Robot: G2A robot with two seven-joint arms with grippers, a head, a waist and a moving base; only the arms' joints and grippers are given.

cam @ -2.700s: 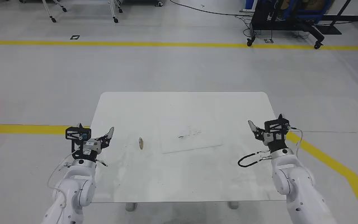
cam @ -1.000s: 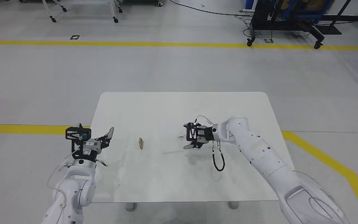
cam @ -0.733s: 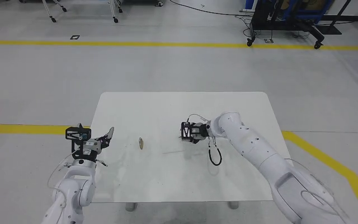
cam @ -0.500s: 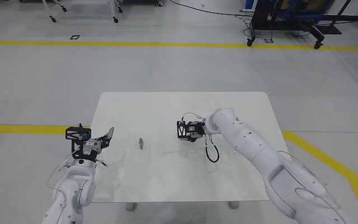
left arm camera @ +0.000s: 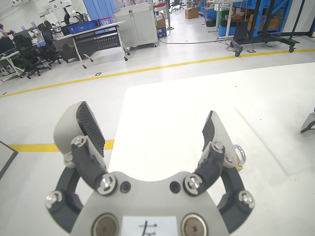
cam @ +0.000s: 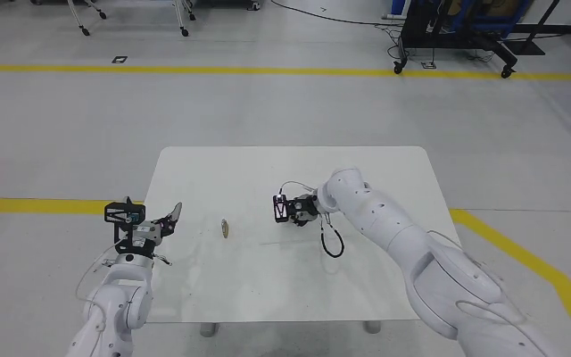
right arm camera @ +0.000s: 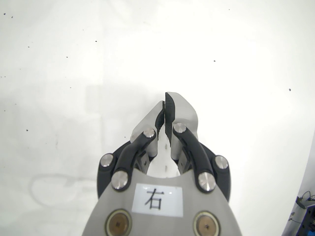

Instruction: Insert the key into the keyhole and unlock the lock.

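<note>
A small brass padlock [cam: 226, 228] lies on the white table [cam: 268, 170], left of centre. In the left wrist view the padlock [left arm camera: 240, 154] peeks out from behind one finger. My left gripper [cam: 156, 216] hangs open and empty [left arm camera: 147, 114] at the table's left edge, a short way left of the padlock. My right gripper [cam: 278, 211] is low over the middle of the table, to the right of the padlock. Its fingers [right arm camera: 164, 99] are pressed shut, tips pointing down at the tabletop. Whether the key is pinched between them I cannot tell.
A thin white sheet [left arm camera: 270, 148] lies flat on the middle of the table. A black cable [cam: 328, 243] loops down from the right arm just above the tabletop. A yellow floor line [cam: 53, 206] runs past on both sides.
The right arm came in from the table's right edge to the middle, shut its fingers there, and has drifted left toward the padlock. The left arm and the padlock have not moved.
</note>
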